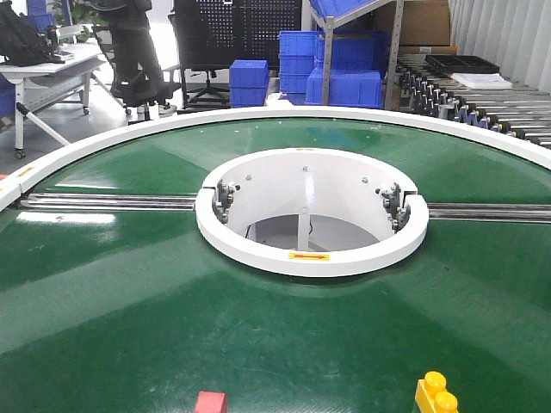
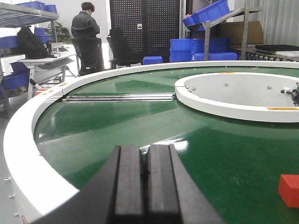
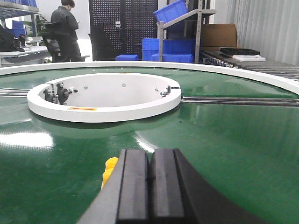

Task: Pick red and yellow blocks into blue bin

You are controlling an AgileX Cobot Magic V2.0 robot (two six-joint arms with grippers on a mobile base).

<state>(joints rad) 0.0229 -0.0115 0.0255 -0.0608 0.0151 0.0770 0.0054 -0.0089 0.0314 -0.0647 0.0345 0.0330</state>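
Now: left gripper (image 2: 145, 158) pads pressed together, nothing held. Right gripper (image 3: 150, 161) also closed, empty. Red block (image 1: 210, 402) flat on green belt (image 1: 129, 344), near edge, left of centre. Yellow brick (image 1: 436, 393) near right, studs up, well apart from red block, just left of right gripper.

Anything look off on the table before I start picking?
Nothing is spilled or damaged. The red block and yellow brick sit flat and apart on the green belt. One oddity: no blue bin sits on the belt, only stacked ones beyond the table.
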